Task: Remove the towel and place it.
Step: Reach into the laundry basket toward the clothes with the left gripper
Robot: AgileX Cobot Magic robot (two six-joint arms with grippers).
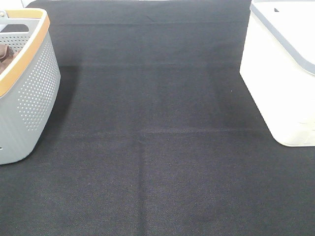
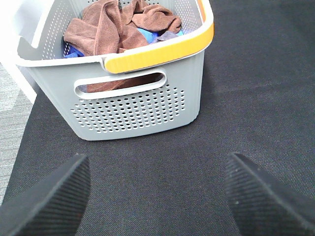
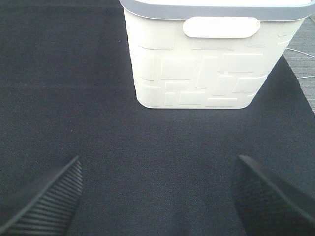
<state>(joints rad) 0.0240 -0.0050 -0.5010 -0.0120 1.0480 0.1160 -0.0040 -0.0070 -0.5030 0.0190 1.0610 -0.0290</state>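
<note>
Towel (image 2: 101, 29) sits bunched in the grey basket (image 2: 138, 110), rust-brown, heaped over blue cloth (image 2: 147, 34). From the high camera we find that basket at nine o'clock on the black mat (image 1: 157, 147), and the white bin (image 1: 275, 83) at two o'clock, well apart from it. Our left claw (image 2: 157, 164) gapes wide above the mat, facing the basket's handle slot (image 2: 120, 83), gripping nothing. Our right claw (image 3: 158, 164) is spread just as wide, facing the bin, and it holds nothing either.

A staged laundry-sorting bench.
A black fabric-covered surface (image 1: 157, 147) is carrying a perforated grey basket (image 1: 34, 98) of cloths (image 2: 113, 29) and a cream bin (image 1: 280, 83).
</note>
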